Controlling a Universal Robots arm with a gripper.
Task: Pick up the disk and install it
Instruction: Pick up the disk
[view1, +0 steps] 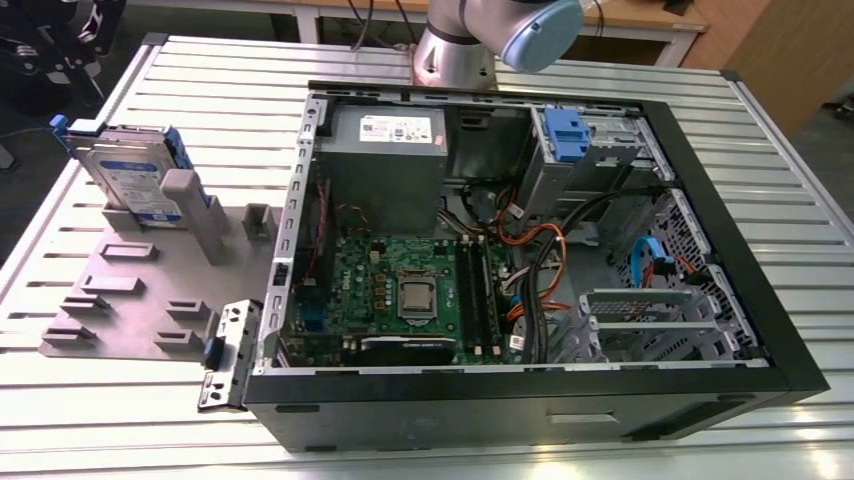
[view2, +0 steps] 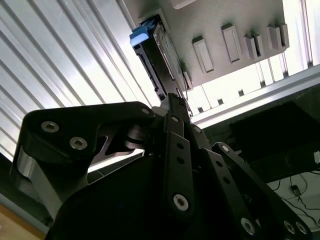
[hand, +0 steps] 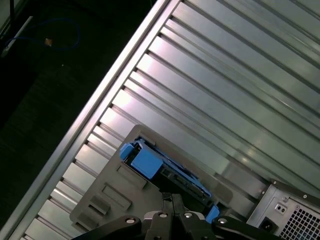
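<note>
Desk: ribbed aluminium. It carries two containers, which we log in turn.

1. Grey fixture plate, lying flat at the exterior view's left, just beside the computer case. Low grey blocks stand across the plate. The disk stands on edge at the plate's far corner, braced by upright grey blocks. It has a silver body, a white-and-blue label and a blue carrier frame round its edges. In the first wrist view we see the disk edge-on, seated on the plate, with the blue end of the frame showing. The second wrist view gives the same disk on the plate.

2. Computer case, black, lying on its side with the side panel off. Inside we see:
- a grey power supply with a small white sticker, in the far corner;
- a green motherboard below it;
- a metal drive cage with a blue tab at the far corner on the exterior view's right;
- a bundle of orange, black and blue cables between board and cage.

A loose metal bracket lies against the case's near corner.

The arm rises behind the case. In both wrist views the hand hangs above the disk, apart from it. Its black fingertips are drawn together with no gap that we can see and nothing between them.
</note>
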